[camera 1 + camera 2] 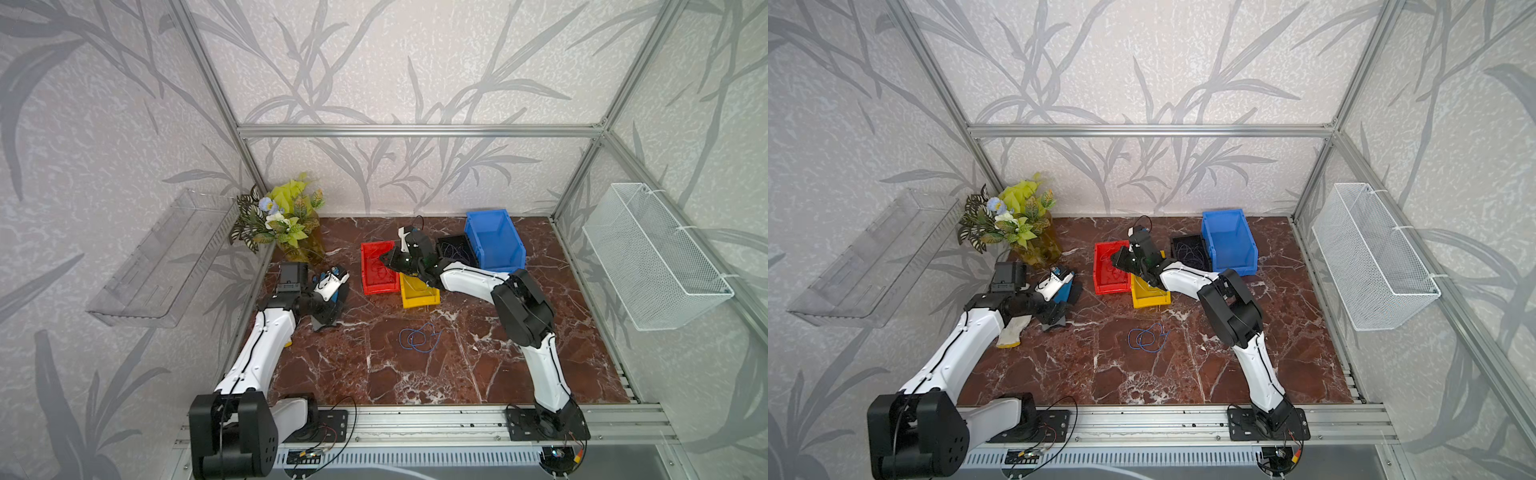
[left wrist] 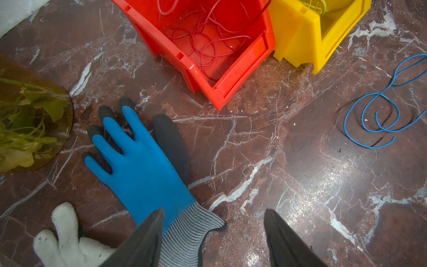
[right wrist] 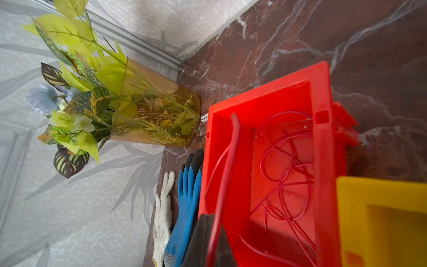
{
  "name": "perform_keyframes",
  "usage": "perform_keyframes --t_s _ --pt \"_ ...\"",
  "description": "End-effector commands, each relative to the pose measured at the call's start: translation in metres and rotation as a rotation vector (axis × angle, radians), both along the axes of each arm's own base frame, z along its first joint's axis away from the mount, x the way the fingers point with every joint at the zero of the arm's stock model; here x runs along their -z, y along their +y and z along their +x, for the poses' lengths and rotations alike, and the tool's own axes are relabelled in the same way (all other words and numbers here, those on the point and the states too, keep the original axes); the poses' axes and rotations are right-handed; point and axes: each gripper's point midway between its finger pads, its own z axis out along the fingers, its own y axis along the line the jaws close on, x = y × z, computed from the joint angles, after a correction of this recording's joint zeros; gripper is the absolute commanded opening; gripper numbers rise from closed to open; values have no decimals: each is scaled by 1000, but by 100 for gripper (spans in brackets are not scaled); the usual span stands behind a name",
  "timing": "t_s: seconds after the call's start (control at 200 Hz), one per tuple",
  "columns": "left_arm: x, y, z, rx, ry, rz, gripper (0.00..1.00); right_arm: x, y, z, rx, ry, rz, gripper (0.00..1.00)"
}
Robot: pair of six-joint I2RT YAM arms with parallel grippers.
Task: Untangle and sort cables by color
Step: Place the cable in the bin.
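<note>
Right arm (image 1: 465, 279) hides half the yellow bin (image 1: 420, 301) beside the red bin (image 1: 363, 266); left wrist view crops the blue cable (image 2: 379, 93).

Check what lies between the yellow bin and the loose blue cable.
Nothing: between the yellow bin and the blue cable the tabletop is bare marble, clearest in the left wrist view, also in both top views.

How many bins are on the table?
4: red bin mid-table, yellow bin at its near right corner, black bin farther back, blue bin just right of the black one. None seems hidden.
</note>
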Motion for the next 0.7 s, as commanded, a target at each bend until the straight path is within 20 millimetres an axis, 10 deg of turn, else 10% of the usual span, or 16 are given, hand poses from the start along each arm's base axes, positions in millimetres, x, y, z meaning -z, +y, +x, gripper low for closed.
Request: perform_keyframes --t_s 0.0,0.695 --pt "0 -3 -5 20 -2 -10 71 -23 -3 -6 -26 -82 -136 0" --pt "8 -4 -11 32 10 -10 71 54 13 -12 -131 -97 -567 0"
